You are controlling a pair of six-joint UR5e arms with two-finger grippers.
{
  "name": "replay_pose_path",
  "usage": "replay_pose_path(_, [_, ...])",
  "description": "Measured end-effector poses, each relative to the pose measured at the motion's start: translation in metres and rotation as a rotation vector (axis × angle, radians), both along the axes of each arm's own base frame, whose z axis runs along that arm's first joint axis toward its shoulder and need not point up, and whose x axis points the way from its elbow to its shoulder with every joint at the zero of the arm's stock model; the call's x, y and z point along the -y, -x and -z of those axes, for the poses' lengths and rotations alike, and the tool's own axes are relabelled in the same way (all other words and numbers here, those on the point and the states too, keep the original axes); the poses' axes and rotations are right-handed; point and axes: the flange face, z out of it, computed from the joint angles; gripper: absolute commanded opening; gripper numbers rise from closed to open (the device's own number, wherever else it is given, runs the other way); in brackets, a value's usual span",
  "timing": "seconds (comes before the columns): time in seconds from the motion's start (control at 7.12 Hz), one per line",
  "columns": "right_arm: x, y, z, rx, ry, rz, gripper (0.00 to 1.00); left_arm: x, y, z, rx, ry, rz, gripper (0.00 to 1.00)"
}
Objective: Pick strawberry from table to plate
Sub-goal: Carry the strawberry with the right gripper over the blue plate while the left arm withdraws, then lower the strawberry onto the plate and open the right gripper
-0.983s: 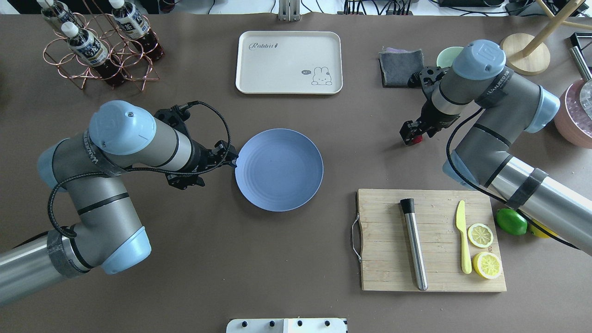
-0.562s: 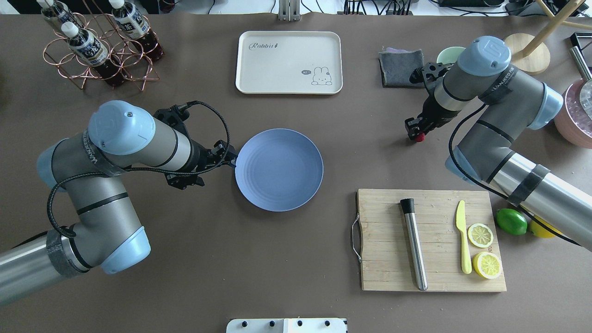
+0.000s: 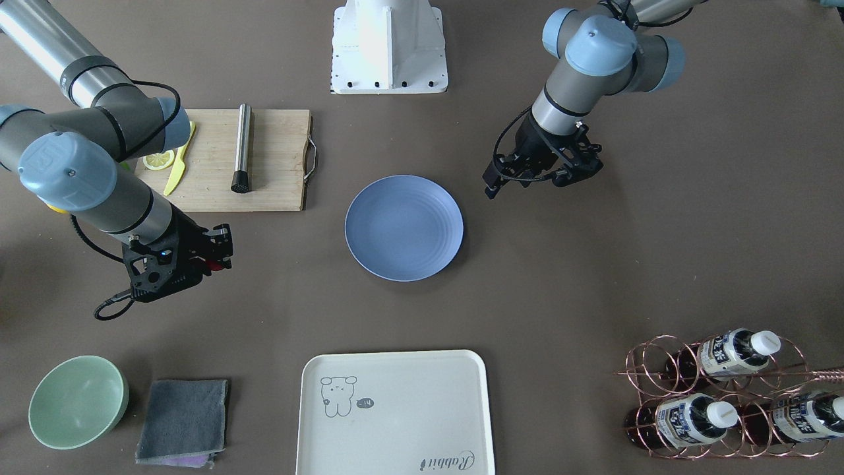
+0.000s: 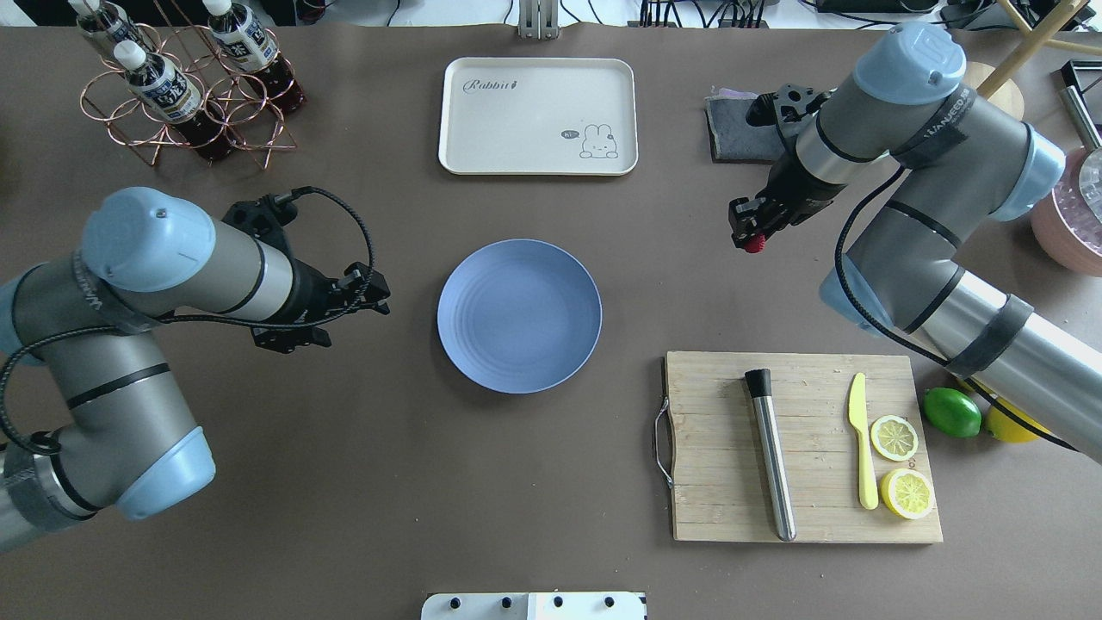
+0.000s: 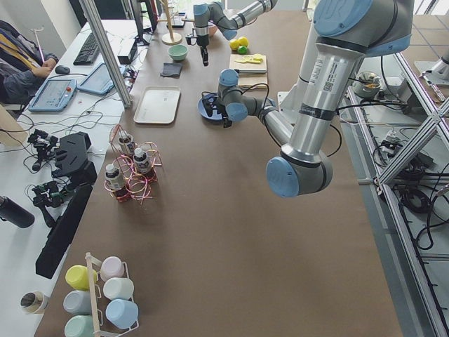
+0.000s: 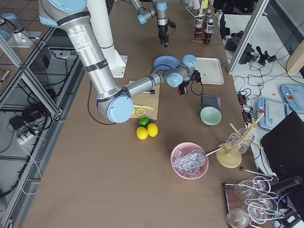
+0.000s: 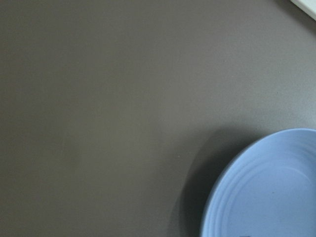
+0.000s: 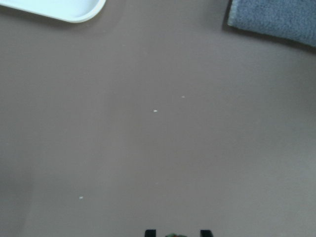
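The small red strawberry (image 4: 755, 244) hangs over the brown table (image 4: 516, 482), with my right gripper (image 4: 751, 234) shut on it, well to the right of the plate. It also shows in the front view as the strawberry (image 3: 214, 265) under that right gripper (image 3: 221, 256). In the right wrist view only the fingertips (image 8: 149, 232) and a bit of green between them show. The blue plate (image 4: 519, 316) lies bare at the table's middle. My left gripper (image 4: 379, 295) hovers open a short way left of the plate, touching nothing. The left wrist view catches the plate's rim (image 7: 222, 197).
A bamboo cutting board (image 4: 723, 465) with a metal rod, a yellow knife and lemon halves lies at the front right. Beside it sit a lime (image 4: 952, 412) and two lemons. A cream tray (image 4: 538, 116), a grey cloth (image 4: 732, 129), a green bowl (image 3: 78, 401) and a bottle rack (image 4: 185, 86) line the far side.
My right gripper has lifted and carried the strawberry a little left and away from me. My left arm has drawn back to the left, off the plate's rim.
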Motion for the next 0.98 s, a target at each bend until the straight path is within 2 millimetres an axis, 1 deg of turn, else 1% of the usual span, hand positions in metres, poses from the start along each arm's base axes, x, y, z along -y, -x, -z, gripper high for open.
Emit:
replay_pose_path(0.14, [-0.022,0.026,0.033,-0.003,0.023,-0.034,0.00,0.000,0.035,-0.023,0.025,-0.036,-0.038,0.94])
replay_pose_path(0.42, [-0.066,0.098,0.107,-0.002,0.081,-0.107,0.00,0.012,0.105,-0.076,0.084,-0.112,-0.118,0.94])
replay_pose_path(0.56, [-0.088,0.132,0.135,-0.001,0.103,-0.137,0.00,0.017,0.136,-0.099,0.105,-0.150,-0.155,0.94])
replay_pose_path(0.7, [-0.104,0.165,0.150,-0.010,0.126,-0.160,0.00,0.021,0.165,-0.120,0.121,-0.181,-0.187,0.95])
replay_pose_path(0.84, [-0.112,0.196,0.157,-0.025,0.142,-0.177,0.00,0.023,0.193,-0.137,0.124,-0.197,-0.207,0.95])
replay_pose_path(0.98, [-0.113,0.221,0.156,-0.024,0.152,-0.189,0.00,0.024,0.212,-0.147,0.118,-0.198,-0.214,0.96])
